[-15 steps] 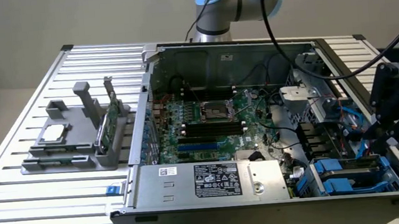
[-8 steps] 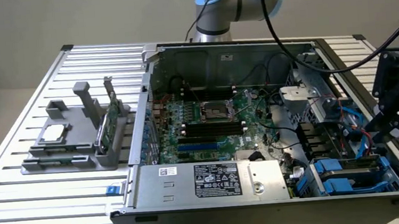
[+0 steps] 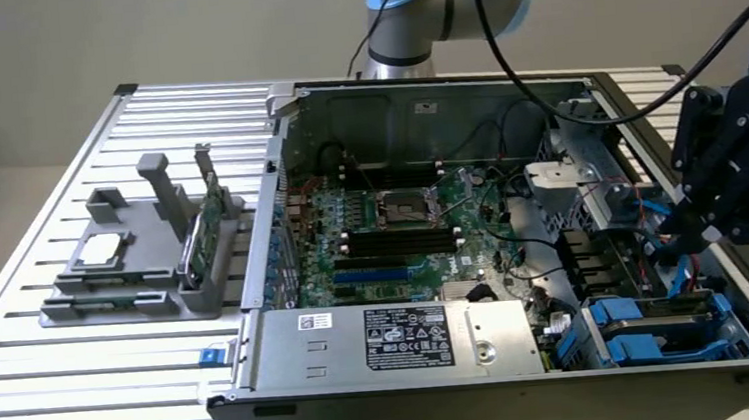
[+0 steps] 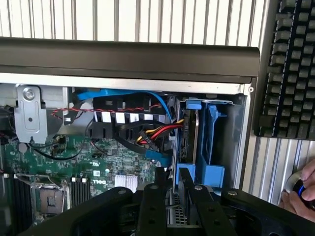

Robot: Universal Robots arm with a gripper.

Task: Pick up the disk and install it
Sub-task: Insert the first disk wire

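Black claw (image 4: 172,209) links fill the near foreground of the wrist view, fingers set narrow and empty, clear of the disk (image 4: 186,147), which stands on edge in the blue drive bay (image 4: 211,147) at a corner of the open computer case (image 3: 339,97). Beyond lie the green motherboard (image 4: 93,157) and coloured cables (image 4: 157,132). A keyboard (image 4: 290,69) rests on the slatted surface (image 3: 41,397), with a person's hand (image 4: 300,194) near it.
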